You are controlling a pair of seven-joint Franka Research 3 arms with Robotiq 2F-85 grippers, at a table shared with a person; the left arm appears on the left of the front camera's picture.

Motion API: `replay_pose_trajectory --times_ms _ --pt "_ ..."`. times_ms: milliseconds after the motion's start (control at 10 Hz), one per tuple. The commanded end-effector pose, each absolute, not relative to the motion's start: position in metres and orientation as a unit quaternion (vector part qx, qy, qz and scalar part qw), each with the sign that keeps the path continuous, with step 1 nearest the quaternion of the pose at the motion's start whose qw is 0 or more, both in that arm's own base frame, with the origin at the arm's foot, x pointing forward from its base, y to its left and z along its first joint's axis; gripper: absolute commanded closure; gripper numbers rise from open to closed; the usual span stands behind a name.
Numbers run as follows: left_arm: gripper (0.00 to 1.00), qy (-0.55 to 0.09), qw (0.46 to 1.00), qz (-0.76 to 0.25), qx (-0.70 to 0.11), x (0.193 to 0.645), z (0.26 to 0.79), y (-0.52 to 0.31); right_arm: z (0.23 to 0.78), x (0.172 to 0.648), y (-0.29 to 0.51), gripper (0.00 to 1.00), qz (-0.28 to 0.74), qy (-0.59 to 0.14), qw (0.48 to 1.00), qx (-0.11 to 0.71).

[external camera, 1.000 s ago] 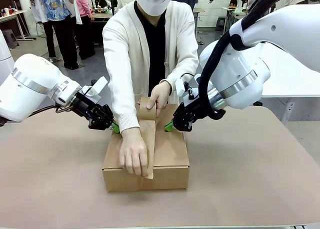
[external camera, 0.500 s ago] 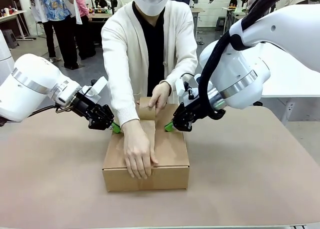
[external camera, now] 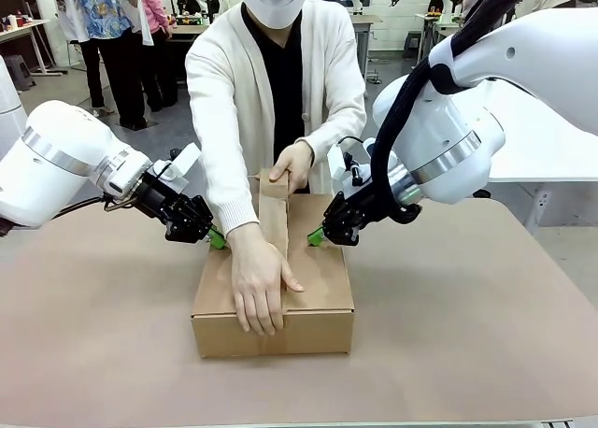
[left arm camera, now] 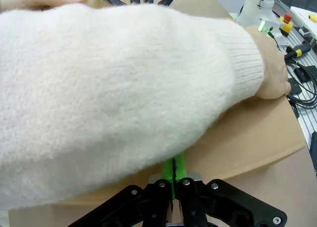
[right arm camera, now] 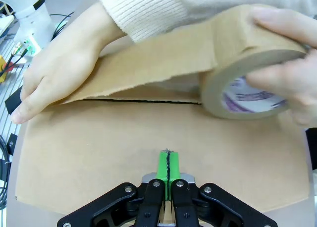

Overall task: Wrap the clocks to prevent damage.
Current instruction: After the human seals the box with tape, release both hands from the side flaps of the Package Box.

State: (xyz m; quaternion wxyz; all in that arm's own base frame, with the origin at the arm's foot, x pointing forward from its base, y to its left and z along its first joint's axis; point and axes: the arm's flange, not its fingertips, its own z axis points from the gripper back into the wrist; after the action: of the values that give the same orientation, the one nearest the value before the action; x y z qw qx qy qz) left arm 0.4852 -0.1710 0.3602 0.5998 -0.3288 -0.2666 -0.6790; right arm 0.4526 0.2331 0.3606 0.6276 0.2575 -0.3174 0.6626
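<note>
A brown box [external camera: 280,297] was seen near the middle of the table [external camera: 467,335]. One hand [external camera: 260,283] of the person was pressed flat on the box's near edge, on a strip of brown tape. The left pincer [external camera: 216,238] was pressed on the box's left side, about midway along, its green pads squeezed together with nothing between them. The right pincer [external camera: 316,235] was pressed on the right half of the top, about midway along, squeezed together the same way. Farther back, the tape roll [external camera: 274,187] was held up by the other hand [external camera: 294,163]. The clocks could not be seen; where they were could not be told.
</note>
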Motion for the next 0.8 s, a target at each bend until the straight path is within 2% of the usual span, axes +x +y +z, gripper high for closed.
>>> replay_pose_trajectory --times_ms 0,700 --pt "0.99 -0.269 0.599 -0.677 -0.333 0.4853 0.3567 -0.1711 0.3559 0.4513 0.2328 0.99 0.658 -0.317 0.631 0.26" --pt "0.99 -0.269 0.599 -0.677 -0.333 0.4853 0.3567 -0.1711 0.3559 0.4513 0.2328 0.99 0.658 -0.317 0.631 0.26"
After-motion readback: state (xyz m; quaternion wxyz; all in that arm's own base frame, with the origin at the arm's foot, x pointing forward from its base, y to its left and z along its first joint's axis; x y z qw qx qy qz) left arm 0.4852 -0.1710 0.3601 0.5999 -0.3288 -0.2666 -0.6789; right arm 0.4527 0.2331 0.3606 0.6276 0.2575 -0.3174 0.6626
